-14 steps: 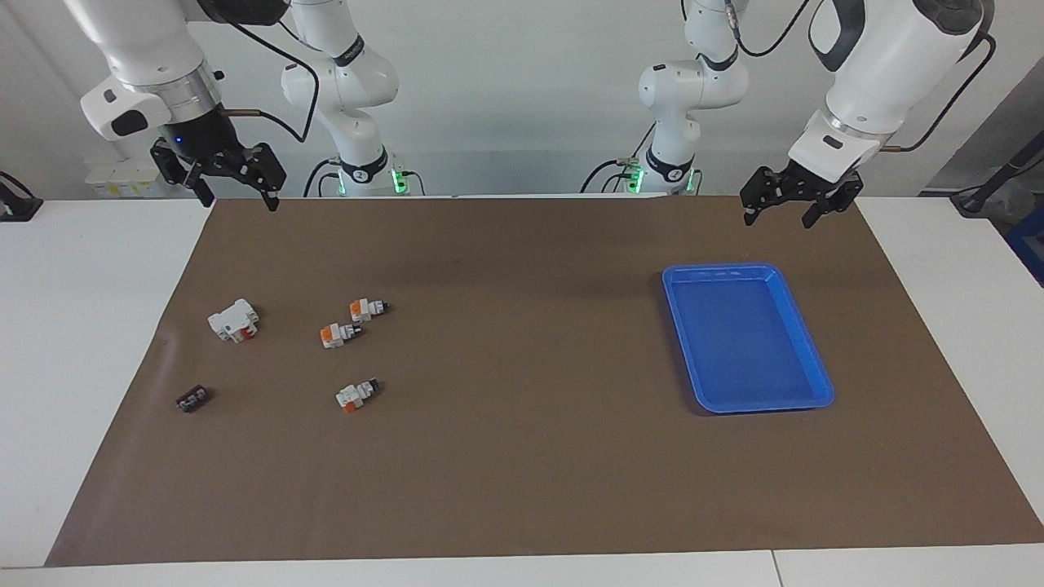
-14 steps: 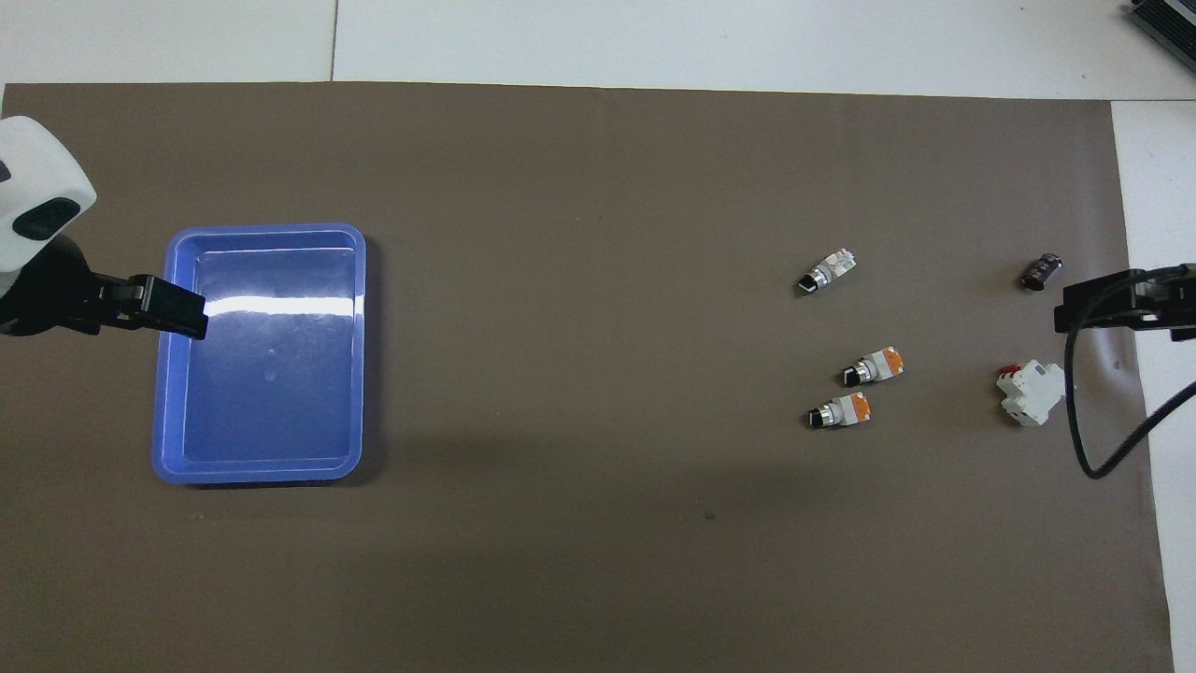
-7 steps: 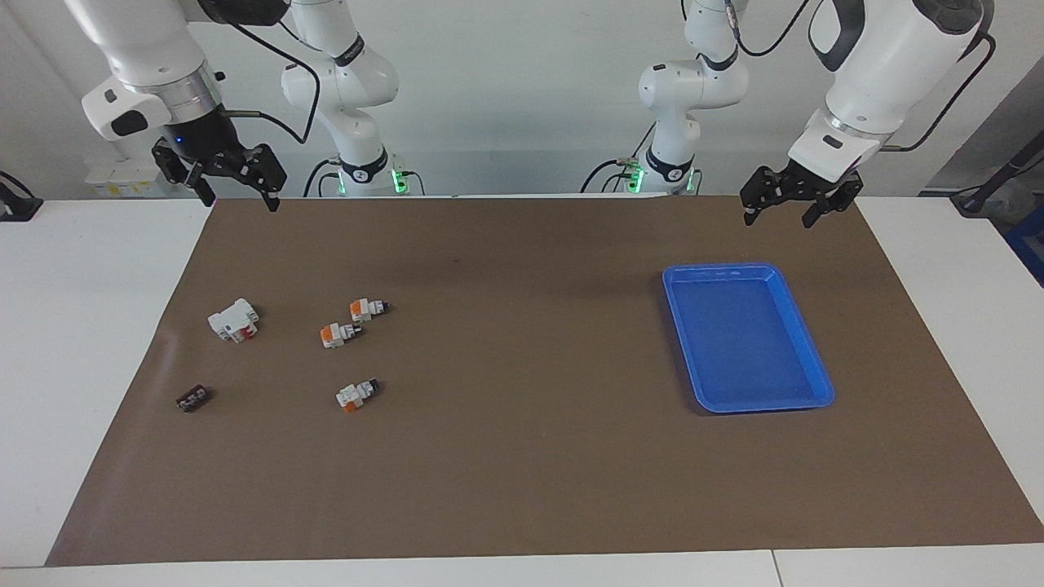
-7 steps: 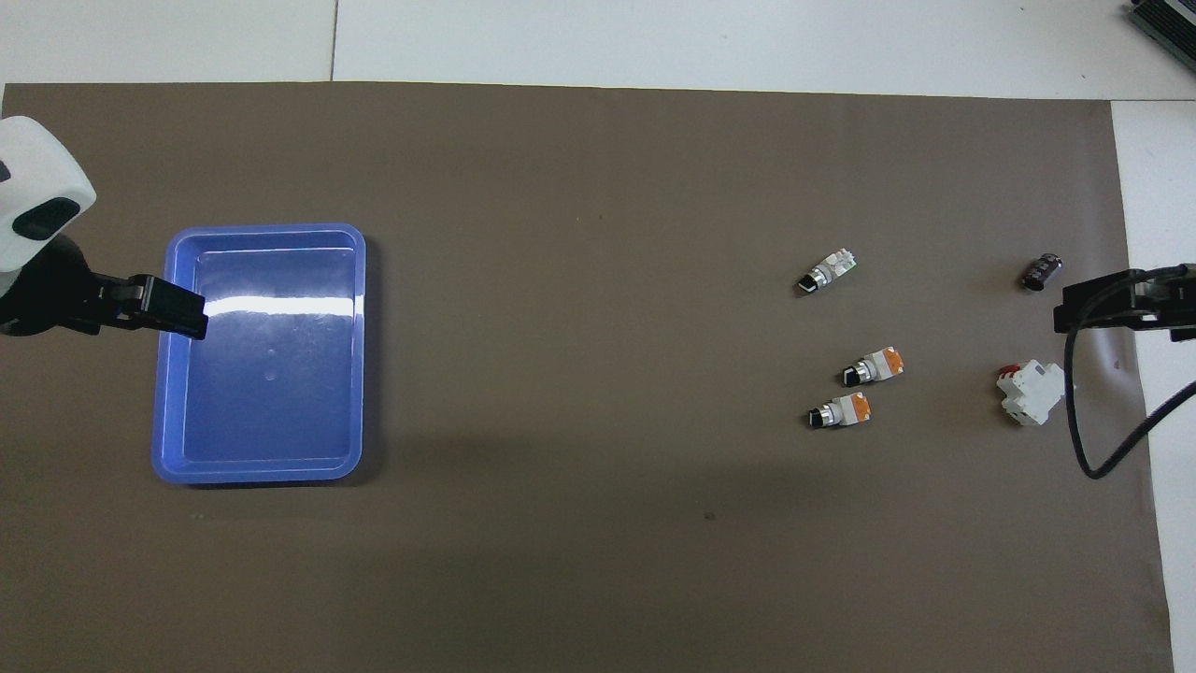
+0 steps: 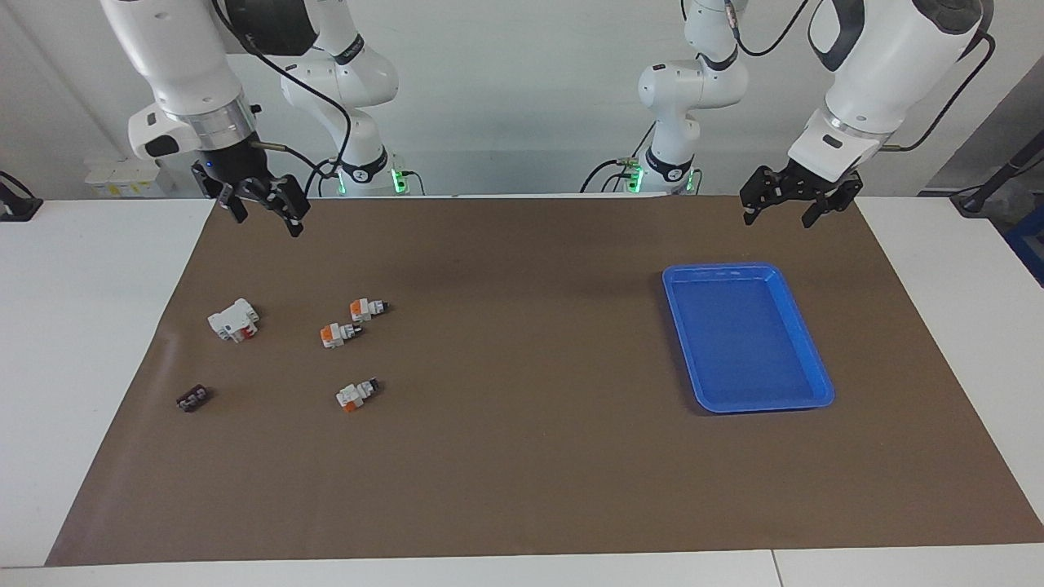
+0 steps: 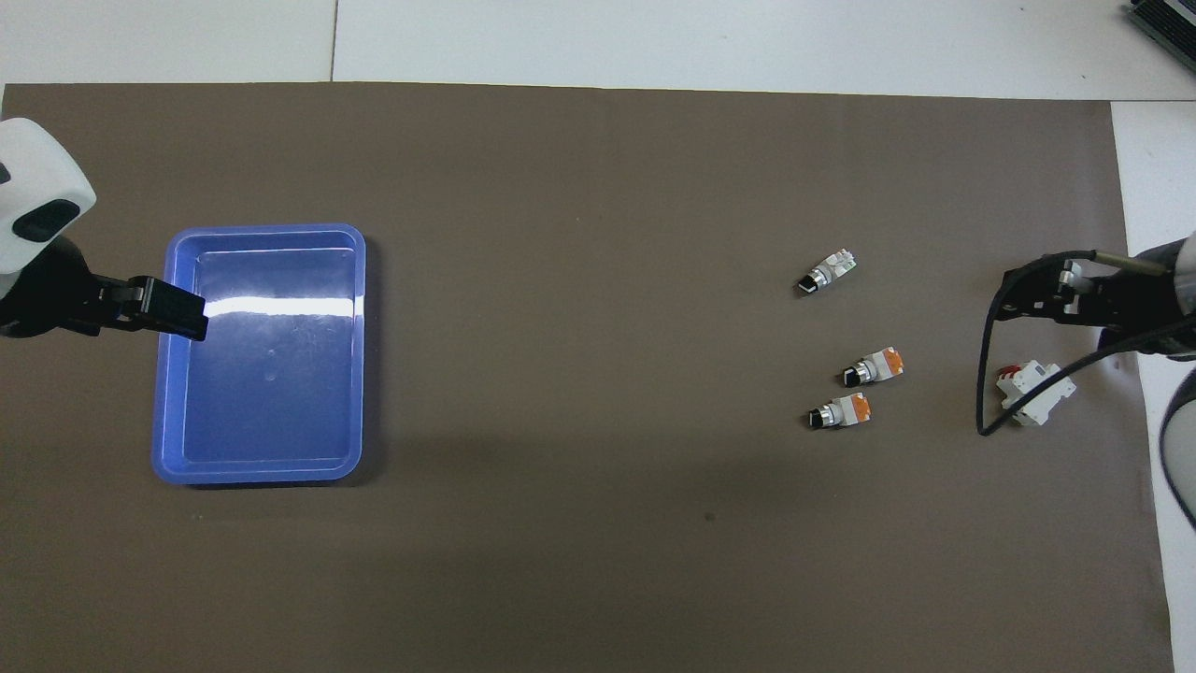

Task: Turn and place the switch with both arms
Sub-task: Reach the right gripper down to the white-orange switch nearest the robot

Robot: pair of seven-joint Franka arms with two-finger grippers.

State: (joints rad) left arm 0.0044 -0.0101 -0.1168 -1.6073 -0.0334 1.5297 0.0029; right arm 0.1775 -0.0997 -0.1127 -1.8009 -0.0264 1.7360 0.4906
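Three switches (image 5: pixel 357 395) lie untouched on our brown mat (image 5: pixel 522 456).
Our right gripper (image 5: pixel 263 207) and left gripper (image 5: pixel 789 205) hover wide, empty.

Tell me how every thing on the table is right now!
Three switches: lying on their sides on the mat, untouched.
Blue tray: empty.
White block: lying on the mat.
Black piece: lying flat.
Right gripper: up in the air, fingers open, empty.
Left gripper: waiting in the air, fingers open, empty.
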